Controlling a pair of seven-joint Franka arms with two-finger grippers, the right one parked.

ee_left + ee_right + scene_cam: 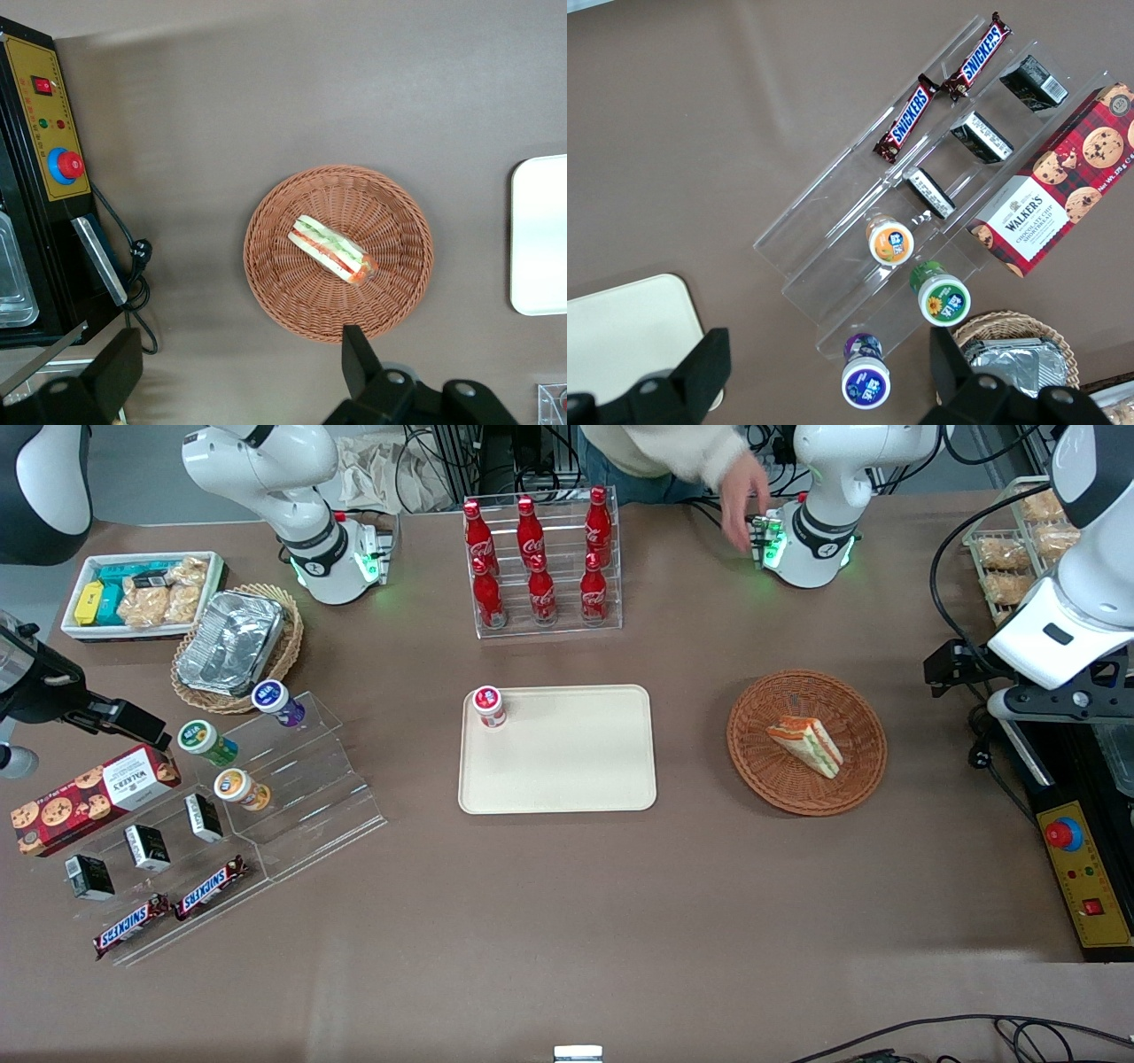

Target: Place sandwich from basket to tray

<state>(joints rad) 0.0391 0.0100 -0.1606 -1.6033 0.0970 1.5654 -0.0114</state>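
Note:
The sandwich (pixel 804 746), a pale wedge with orange-red and green layers, lies in the round reddish-brown wicker basket (pixel 753 771). The cream tray (pixel 567 771) lies beside the basket, toward the parked arm's end, with a small red-capped cup (pixel 488 706) standing in one corner. My left gripper (pixel 950 669) hangs above the table beside the basket, toward the working arm's end. In the left wrist view the gripper (pixel 237 367) is open and empty, its fingers (pixel 359 359) wide apart off the basket's rim (pixel 266 274). The sandwich (pixel 332 249) and the tray's edge (pixel 540 239) show there too.
A black and yellow control box (pixel 1085 877) with a red stop button and a cable lies near the gripper. A rack of red bottles (pixel 540 562) stands farther from the camera than the tray. A person's hand (pixel 740 500) reaches near the arm's base. Acrylic steps (pixel 292 797) hold snacks.

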